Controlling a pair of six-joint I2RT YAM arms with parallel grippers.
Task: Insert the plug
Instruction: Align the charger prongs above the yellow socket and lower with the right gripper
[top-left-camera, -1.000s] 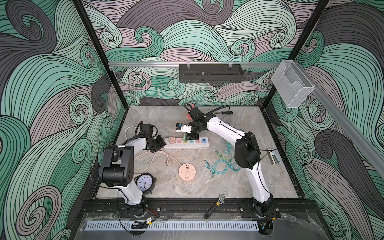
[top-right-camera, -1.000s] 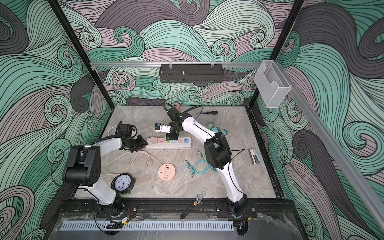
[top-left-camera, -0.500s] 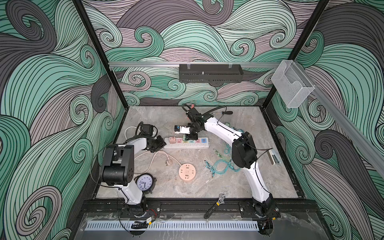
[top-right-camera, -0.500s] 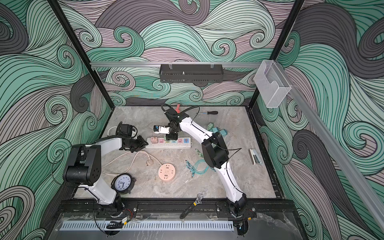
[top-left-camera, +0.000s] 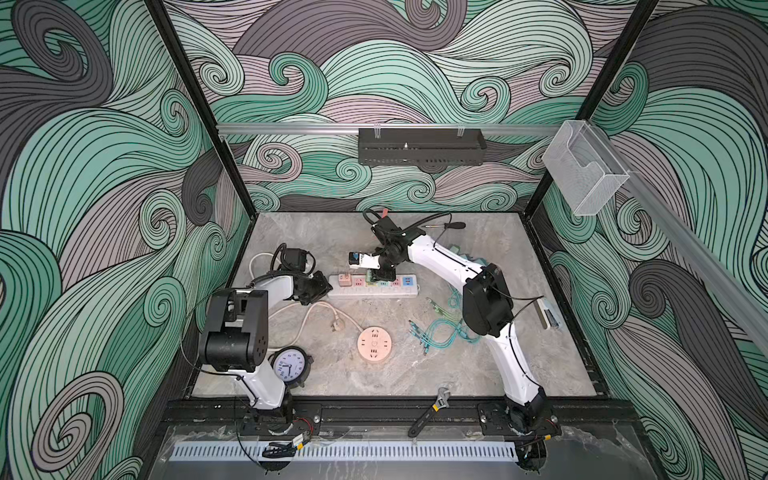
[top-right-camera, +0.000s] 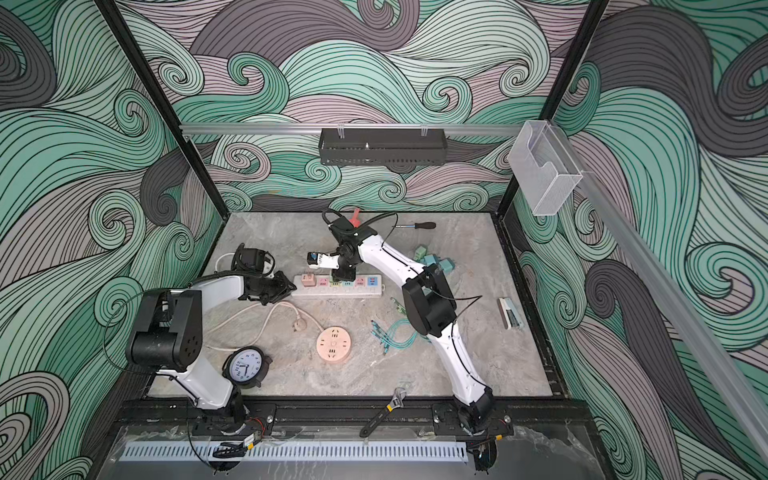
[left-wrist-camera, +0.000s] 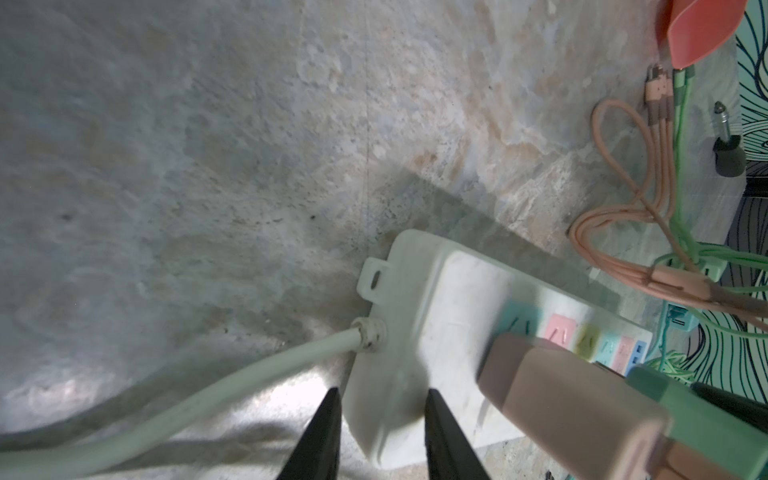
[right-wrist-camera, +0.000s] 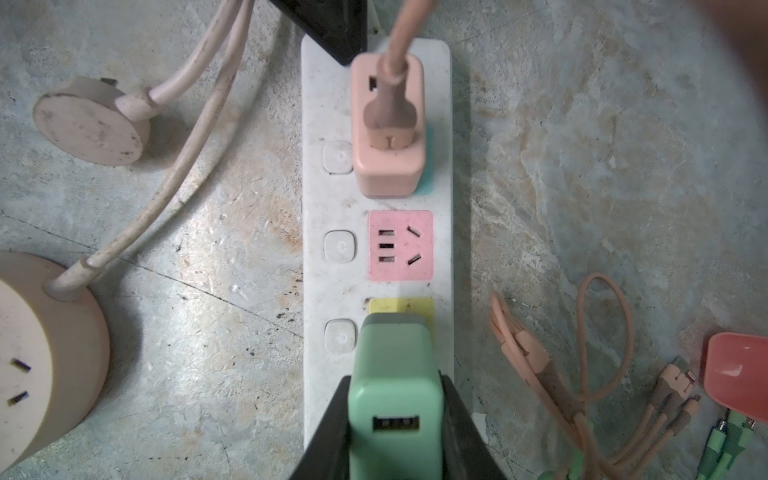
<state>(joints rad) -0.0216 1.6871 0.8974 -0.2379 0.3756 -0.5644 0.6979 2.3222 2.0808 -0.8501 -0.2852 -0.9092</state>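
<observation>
Plug: The green USB charger plug (right-wrist-camera: 395, 353) is sitting over the yellow socket (right-wrist-camera: 399, 305) of the white power strip (right-wrist-camera: 332, 199), with only a sliver of yellow showing past its body.
Progress: The plug is lining up with its socket and seems close to seated. The prongs are hidden, so how deep they are going cannot be told.
Already done: A pink charger (right-wrist-camera: 388, 166) with its cable is occupying the end socket, and the pink socket (right-wrist-camera: 401, 245) between the two is lying free.
Left to do: Judging from this, a final push down and then a release are remaining.
Right arm: The right arm (top-left-camera: 436, 259) is reaching across the table, wrist bent down over the strip.
Right gripper: The right gripper (right-wrist-camera: 395, 386) is clamping the green plug by its two sides.
Left arm: The left arm (top-left-camera: 274, 286) is lying low, pointing at the strip's cord end.
Left gripper: The left gripper (left-wrist-camera: 381, 392) is pinching that end's corner, apparently bracing the strip.
</observation>
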